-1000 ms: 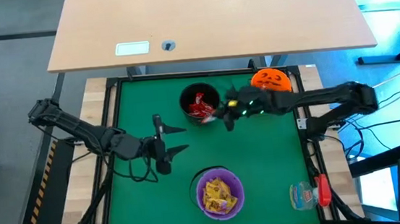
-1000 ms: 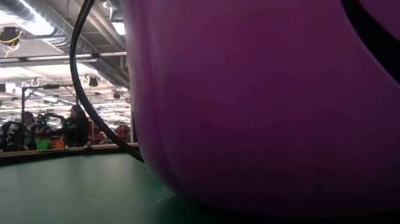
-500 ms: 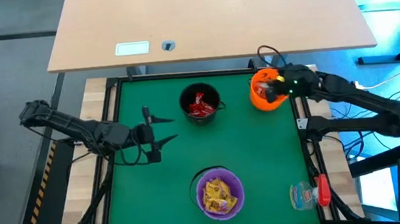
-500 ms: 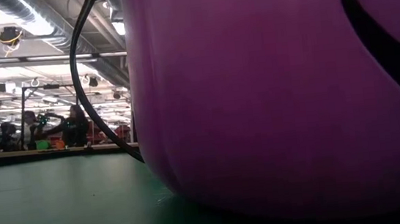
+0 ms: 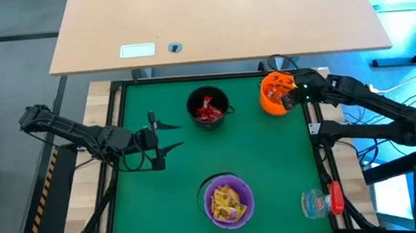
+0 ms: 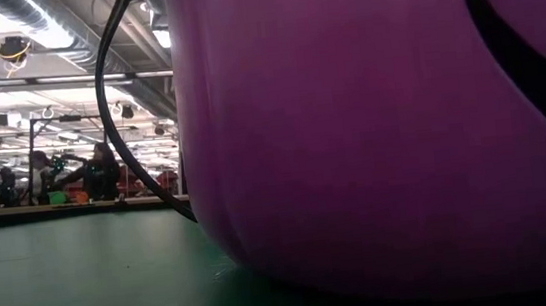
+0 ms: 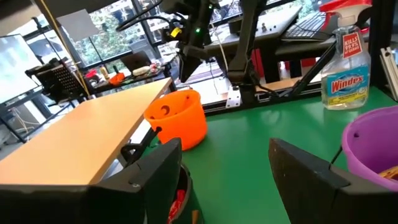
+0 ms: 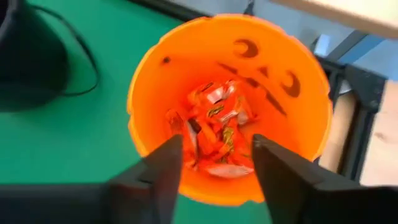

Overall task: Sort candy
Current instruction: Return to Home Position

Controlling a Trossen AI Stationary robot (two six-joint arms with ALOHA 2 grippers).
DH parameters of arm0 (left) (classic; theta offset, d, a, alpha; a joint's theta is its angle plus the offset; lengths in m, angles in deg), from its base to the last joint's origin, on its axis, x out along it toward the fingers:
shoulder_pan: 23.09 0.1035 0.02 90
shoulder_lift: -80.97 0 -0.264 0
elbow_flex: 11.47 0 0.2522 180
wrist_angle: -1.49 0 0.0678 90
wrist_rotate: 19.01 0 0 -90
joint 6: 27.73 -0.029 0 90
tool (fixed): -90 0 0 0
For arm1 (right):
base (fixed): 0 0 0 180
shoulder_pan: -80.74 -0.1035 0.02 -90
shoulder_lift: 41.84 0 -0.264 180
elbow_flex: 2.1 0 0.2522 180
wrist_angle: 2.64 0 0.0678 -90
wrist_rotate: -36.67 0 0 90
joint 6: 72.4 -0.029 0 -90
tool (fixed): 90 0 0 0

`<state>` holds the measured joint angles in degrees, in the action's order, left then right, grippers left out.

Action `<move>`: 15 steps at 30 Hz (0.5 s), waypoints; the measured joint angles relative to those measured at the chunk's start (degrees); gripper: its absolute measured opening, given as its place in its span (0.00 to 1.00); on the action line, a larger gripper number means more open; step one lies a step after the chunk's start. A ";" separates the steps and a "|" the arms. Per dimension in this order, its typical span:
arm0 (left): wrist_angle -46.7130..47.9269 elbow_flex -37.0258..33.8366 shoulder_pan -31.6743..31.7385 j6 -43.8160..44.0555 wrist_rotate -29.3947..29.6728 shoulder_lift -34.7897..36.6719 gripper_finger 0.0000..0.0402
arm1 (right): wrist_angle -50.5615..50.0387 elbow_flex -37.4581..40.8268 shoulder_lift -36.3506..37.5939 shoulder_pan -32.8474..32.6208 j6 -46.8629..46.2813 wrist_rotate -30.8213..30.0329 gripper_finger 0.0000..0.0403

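Three bowls hold the candy on the green mat: a black one [image 5: 209, 107] with red candy, an orange one [image 5: 274, 95] with orange candy [image 8: 214, 134], and a purple one [image 5: 228, 199] with yellow candy [image 5: 227, 203]. My right gripper [image 8: 217, 144] hovers open over the orange bowl [image 8: 227, 106], pointing down, with nothing between its fingers. My left gripper [image 5: 169, 136] is open above the mat's left part, left of the black bowl, pointing toward the table's right. The purple bowl [image 6: 381, 122] fills the low view.
A clear spray bottle [image 5: 321, 201] with a red trigger stands at the mat's near right corner; it shows also in the left wrist view as the spray bottle [image 7: 345, 62]. A wooden desk [image 5: 214, 18] stands beyond the far edge. Bare mat [image 5: 197, 159] lies between the bowls.
My right gripper has swung from beside the black bowl toward the table's right and far edge, and now stands over the orange bowl. My left gripper has drawn back a little toward the left and far edges, staying open.
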<state>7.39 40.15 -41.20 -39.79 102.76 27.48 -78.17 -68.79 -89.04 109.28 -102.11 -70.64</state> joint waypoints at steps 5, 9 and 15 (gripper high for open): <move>0.13 -0.03 0.00 0.14 0.20 0.51 0.58 | 1.68 0.00 0.59 0.02 0.75 -0.35 0.64; 0.59 -0.04 -0.09 1.57 0.18 4.33 0.58 | 3.58 0.00 4.80 -0.69 4.24 5.62 0.64; 8.21 -0.14 -0.28 6.31 0.72 12.62 0.56 | 10.21 2.01 16.38 -9.93 0.30 5.50 0.38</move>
<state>15.60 40.02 -41.48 -33.48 103.48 40.10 -67.95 -66.78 -72.66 99.34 -101.81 -65.15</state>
